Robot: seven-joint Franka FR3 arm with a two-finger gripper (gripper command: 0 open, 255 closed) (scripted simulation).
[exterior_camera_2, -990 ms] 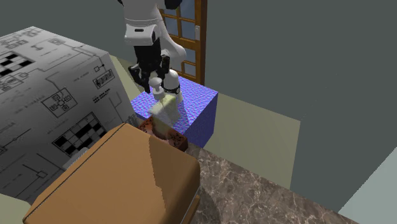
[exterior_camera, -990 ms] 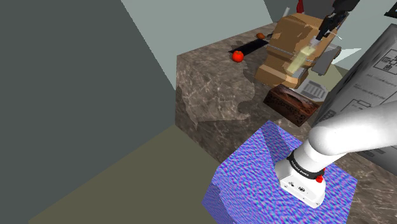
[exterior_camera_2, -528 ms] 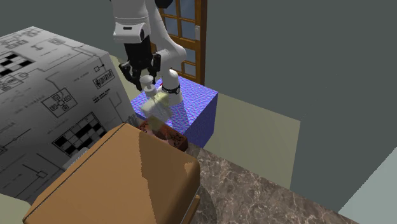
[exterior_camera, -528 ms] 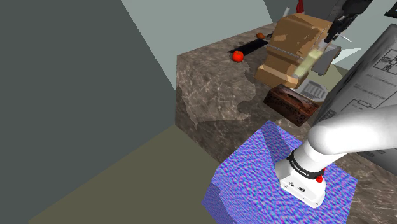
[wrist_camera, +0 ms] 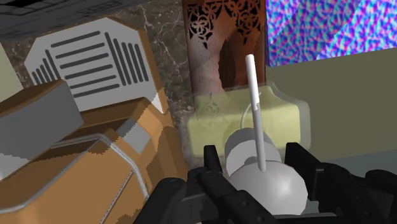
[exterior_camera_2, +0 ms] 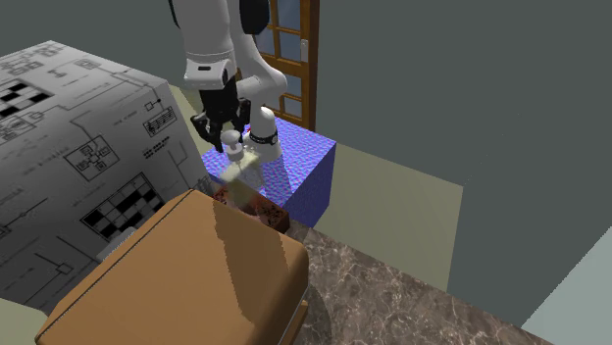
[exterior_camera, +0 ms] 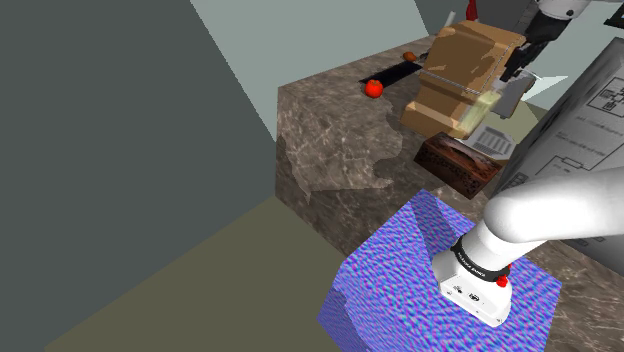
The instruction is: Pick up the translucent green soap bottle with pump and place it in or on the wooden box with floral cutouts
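The brown marbled counter (exterior_camera: 330, 130) carries a red ball (exterior_camera: 374, 88), a tan case (exterior_camera: 460, 70) and the dark cutout wooden box (exterior_camera: 455, 165).

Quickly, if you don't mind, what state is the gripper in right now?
Gripper: closed, holding the soap bottle by its grey pump head.
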